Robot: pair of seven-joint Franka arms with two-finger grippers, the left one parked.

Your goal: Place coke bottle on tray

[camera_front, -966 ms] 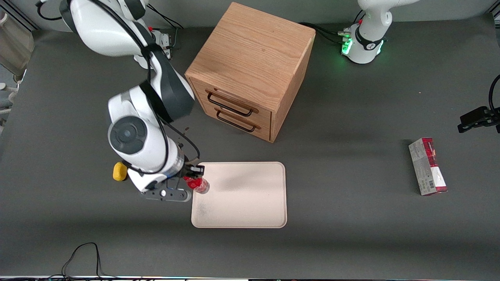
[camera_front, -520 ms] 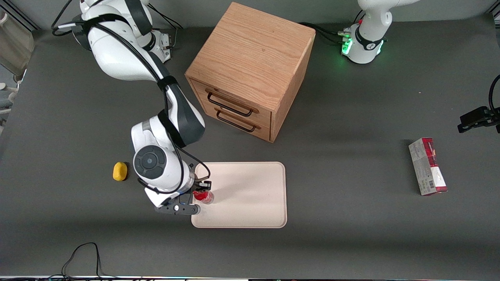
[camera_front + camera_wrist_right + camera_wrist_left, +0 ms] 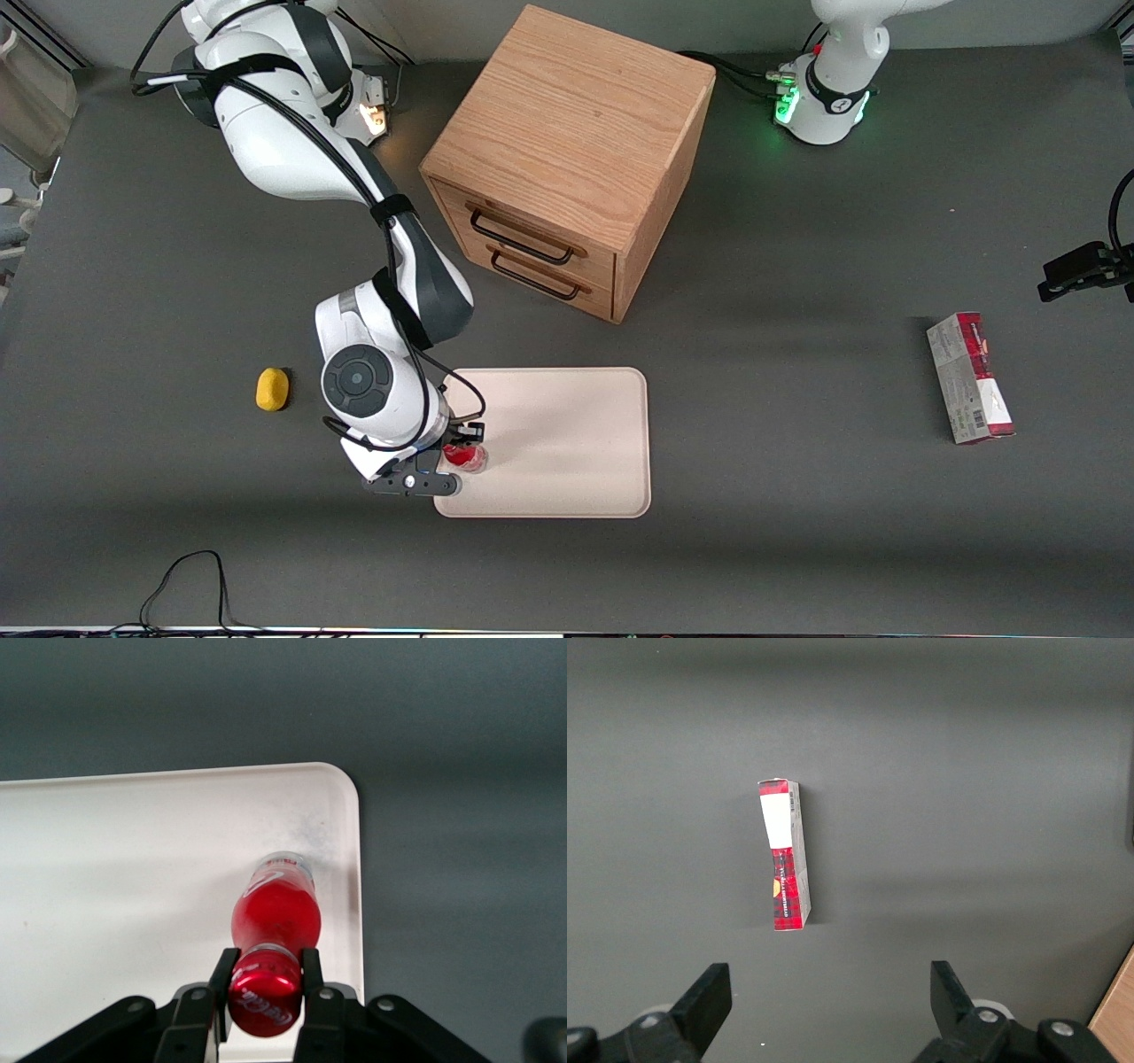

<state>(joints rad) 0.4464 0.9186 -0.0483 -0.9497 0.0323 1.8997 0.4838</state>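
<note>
While a small yellow lump (image 3: 273,389) lies on the dark table, the black two-finger gripper (image 3: 462,446) clamps the slim red coke bottle (image 3: 275,917) at its cap, upright, base down over the cream-white rectangular tray's (image 3: 567,443) corner.

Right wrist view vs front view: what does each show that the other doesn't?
Only the right wrist view: gripper fingers clamping the small red coke bottle's red cap, white script, clear base on the tray.
Only the front view: oak two-drawer cabinet, yellow lump, red-and-grey carton.
Both: gripper, bottle, cream-white rectangular tray, grey table.
</note>
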